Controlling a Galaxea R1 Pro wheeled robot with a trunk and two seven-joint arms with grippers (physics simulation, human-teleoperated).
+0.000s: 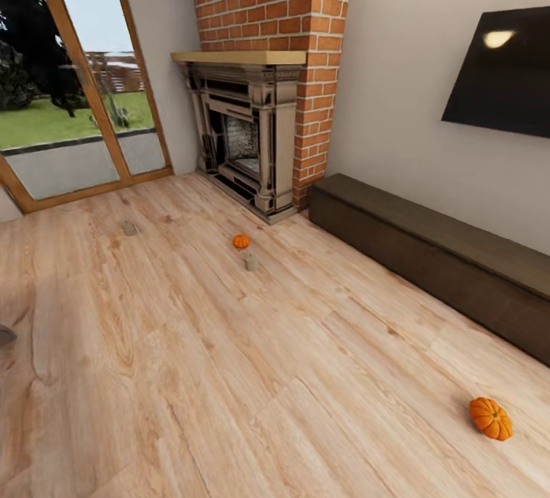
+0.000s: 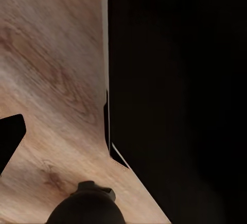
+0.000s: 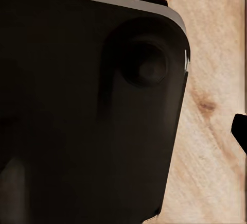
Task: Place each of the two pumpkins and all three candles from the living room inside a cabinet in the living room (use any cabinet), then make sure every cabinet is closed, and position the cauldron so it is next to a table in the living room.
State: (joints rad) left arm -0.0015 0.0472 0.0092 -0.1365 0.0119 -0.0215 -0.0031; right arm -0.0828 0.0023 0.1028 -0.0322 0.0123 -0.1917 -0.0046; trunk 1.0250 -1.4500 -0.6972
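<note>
Looking across the living room, nothing's been collected yet as far as I can tell: the near pumpkin (image 1: 490,418) sits on the wooden floor (image 1: 229,376) just in front of the long dark cabinet (image 1: 435,257), whose fronts all look shut, and the far pumpkin (image 1: 241,240) is out toward the brick fireplace (image 1: 246,135). Right beside that far one is a stubby candle (image 1: 250,261), and another candle (image 1: 129,228) sits well apart, nearer the glass door (image 1: 72,101). Can't spot the third candle or the cauldron from here. My guess on handling: the pumpkins are light, hard and round, so they'd probably roll if nudged; pinching across the ribbed sides from above seems safest. The candles look rigid and short, so a squeeze around the middle should do, though they could tip. As for the arms, both wrist cameras are mostly staring at dark robot body with floorboards behind, so they seem tucked in low, nowhere near reaching. Whether either pincer is spread or pressed together, I honestly can't tell.
</note>
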